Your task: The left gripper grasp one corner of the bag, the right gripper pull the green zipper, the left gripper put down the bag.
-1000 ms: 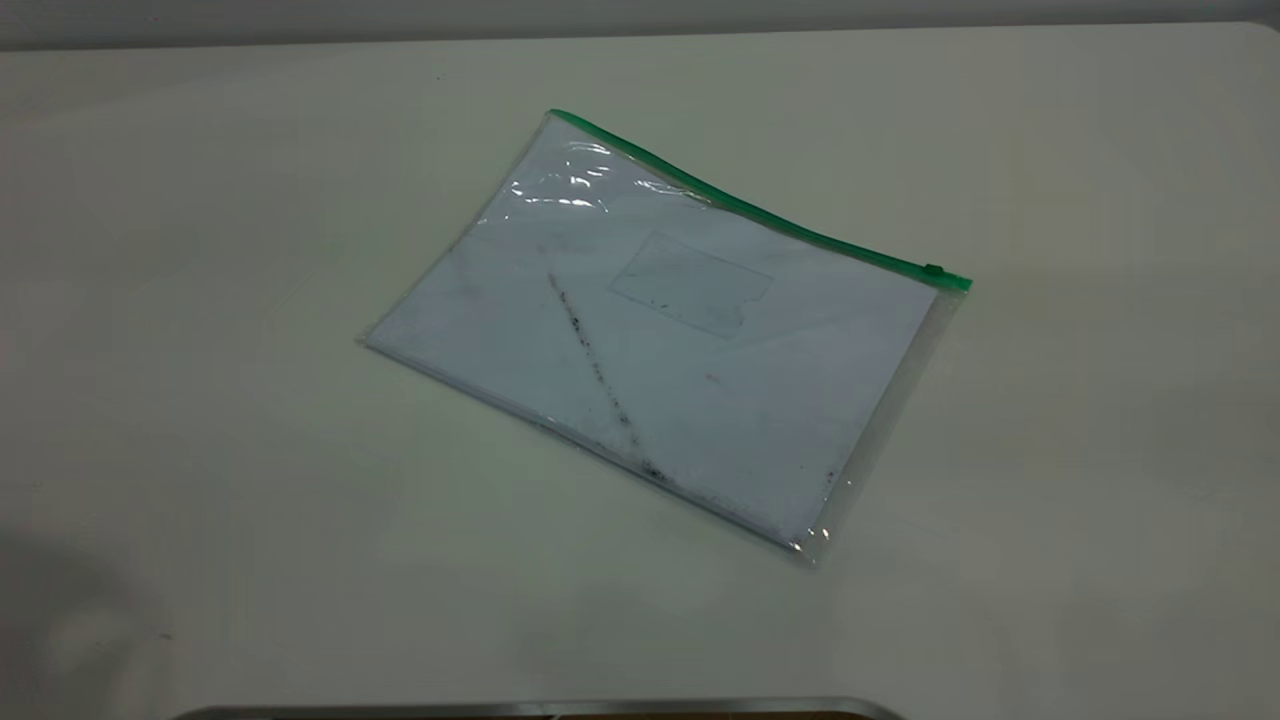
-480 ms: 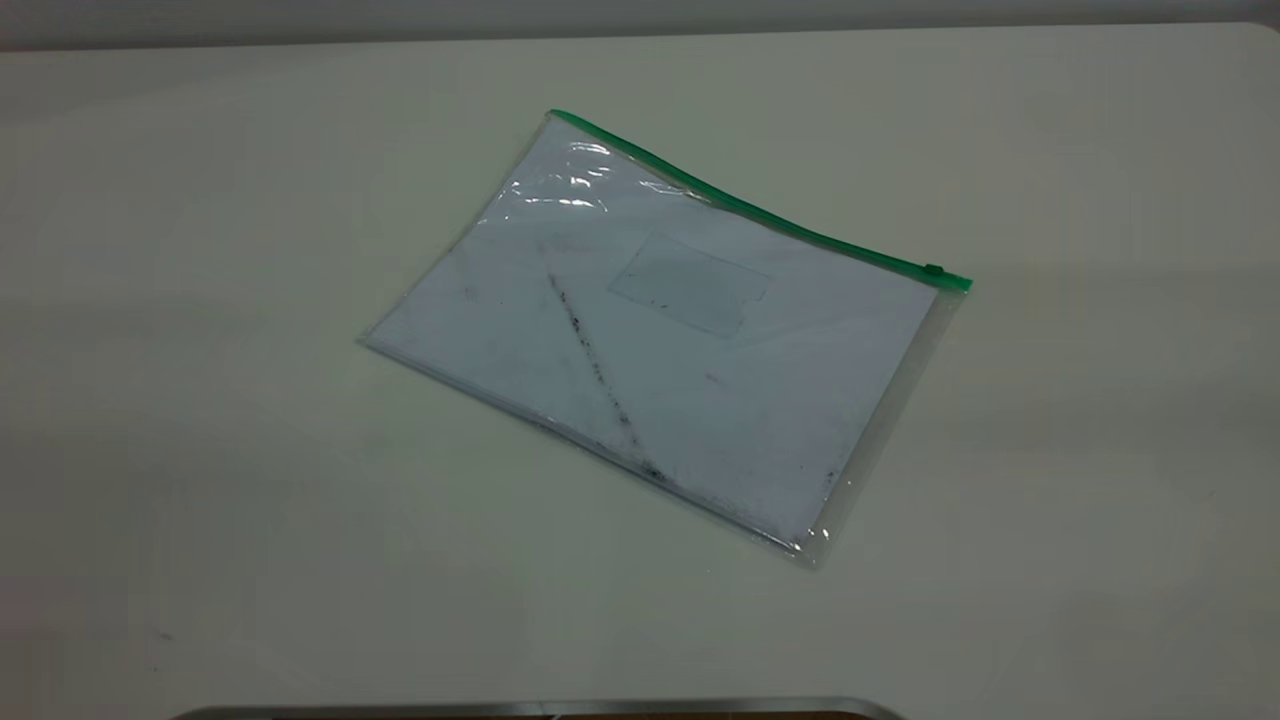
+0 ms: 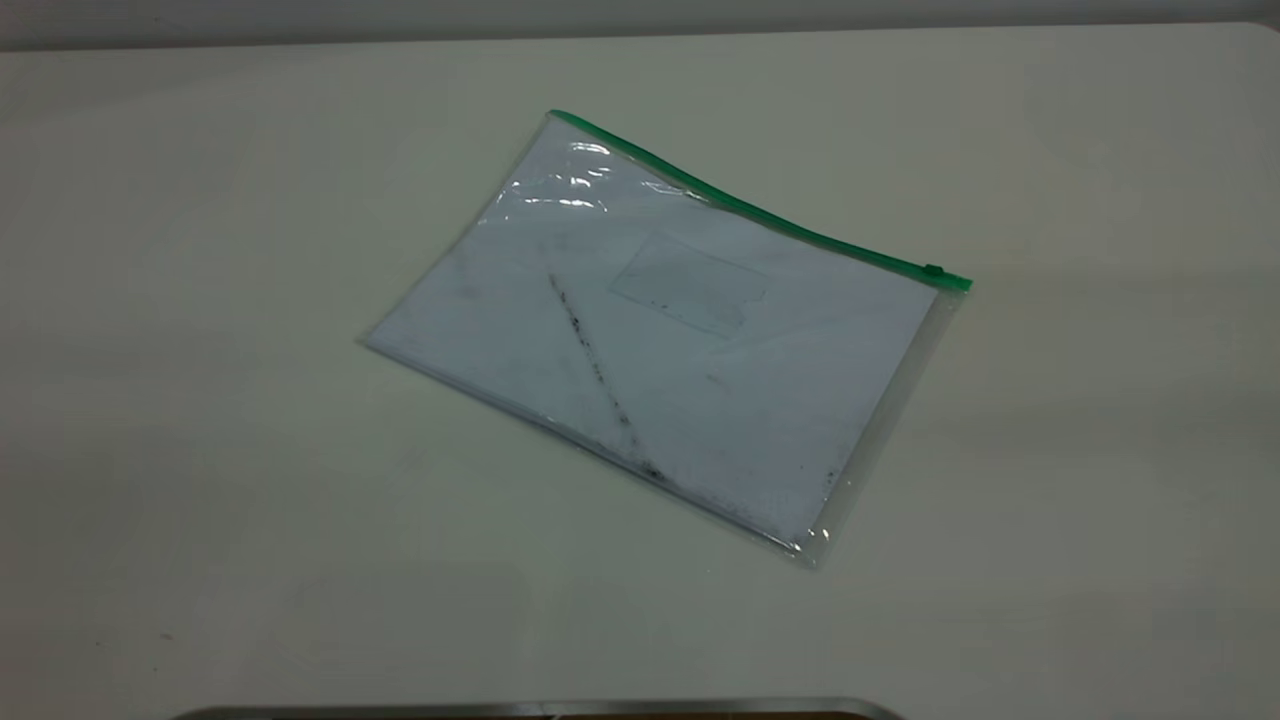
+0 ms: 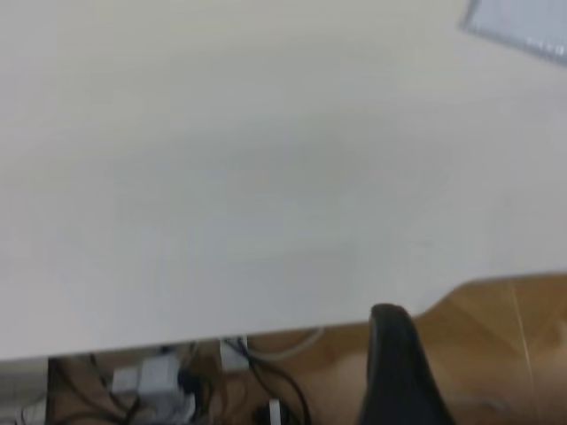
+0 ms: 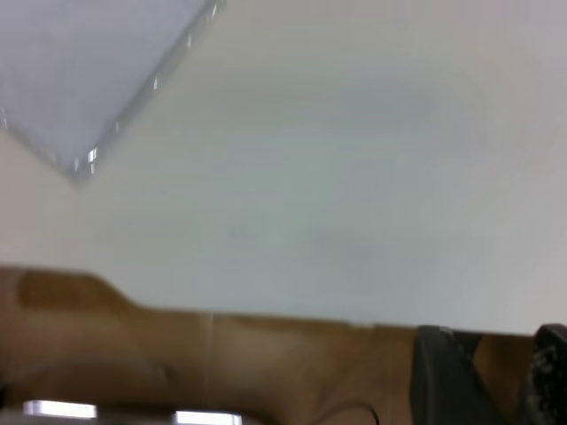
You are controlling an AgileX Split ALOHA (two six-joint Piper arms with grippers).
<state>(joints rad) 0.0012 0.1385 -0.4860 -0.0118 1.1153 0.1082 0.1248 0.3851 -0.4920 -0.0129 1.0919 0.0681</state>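
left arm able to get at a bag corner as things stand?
Probably yes. The bag lies flat on the table with nothing on or beside it; the left end effector sits off the table edge.

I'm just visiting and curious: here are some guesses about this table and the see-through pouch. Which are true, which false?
1. The bag lies flat on the table. True.
2. A pincer is gripping one corner of the bag. False: nothing touches it; the exterior view shows no pincer at all.
3. The green zipper runs along the bag's far edge. True.
4. The slider tab sits midway along the zipper. False: it is near the right-hand end.
5. A white sheet shows through the bag. True.
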